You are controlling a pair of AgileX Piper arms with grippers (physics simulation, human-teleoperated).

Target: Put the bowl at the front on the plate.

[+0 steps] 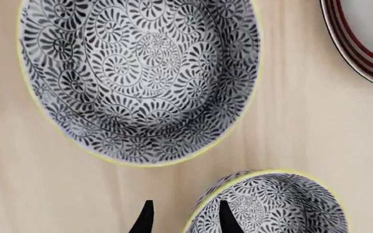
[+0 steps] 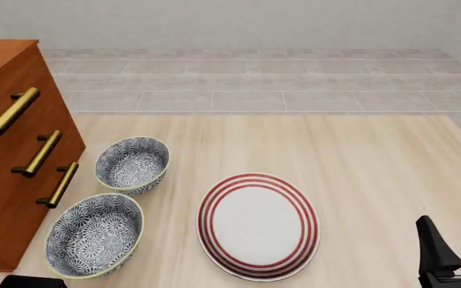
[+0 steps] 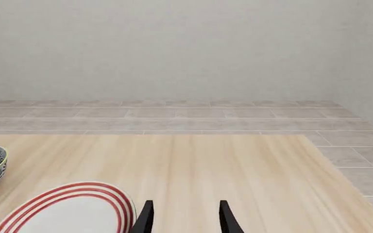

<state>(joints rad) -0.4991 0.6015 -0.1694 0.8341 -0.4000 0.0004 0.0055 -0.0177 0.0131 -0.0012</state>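
The bowl at the front (image 1: 277,206), blue-patterned with a yellow-green rim, shows only in the left wrist view, cut off by the picture's edge. My left gripper (image 1: 185,221) is open and straddles its rim: one fingertip (image 1: 225,218) is over the inside, the other over the table outside. The front view does not take in this bowl. The red-ringed plate (image 2: 258,225) (image 1: 368,43) (image 3: 70,211) lies mid-table, with nothing on it. My right gripper (image 2: 455,237) (image 3: 185,218) is open and holds nothing, to the right of the plate.
Two look-alike bowls stand left of the plate, one nearer (image 2: 94,234) (image 1: 141,77) and one farther back (image 2: 132,164). A wooden drawer cabinet (image 2: 14,150) with brass handles stands along the table's left side. Tiled floor lies beyond the table's far edge.
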